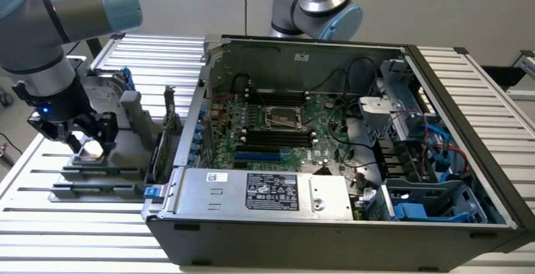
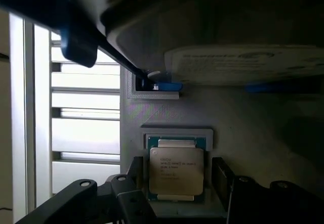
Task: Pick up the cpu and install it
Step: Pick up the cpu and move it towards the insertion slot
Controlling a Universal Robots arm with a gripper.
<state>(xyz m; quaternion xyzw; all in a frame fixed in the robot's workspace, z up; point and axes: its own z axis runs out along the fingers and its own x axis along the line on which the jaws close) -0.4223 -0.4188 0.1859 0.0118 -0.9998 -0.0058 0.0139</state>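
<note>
The gripper [image 1: 84, 137] is hanging wide open and holding nothing. Its fingers [image 2: 223, 177] are standing one on each side of the cpu [image 2: 176, 169], likely so they can squeeze its edges. The cpu is lying flat in a snug pocket of the grey holder [image 2: 167, 115], beside the open computer case [image 1: 334, 224]. It is showing a small, square, shiny grey top with tiny writing.

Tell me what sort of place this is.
Probably a robotics lab bench for computer assembly: an open dark-grey metal computer case with a green motherboard lies on a slatted aluminium table, a grey-and-blue robot arm works beside it, and a small square silver-topped cpu sits in a grey holder.
</note>
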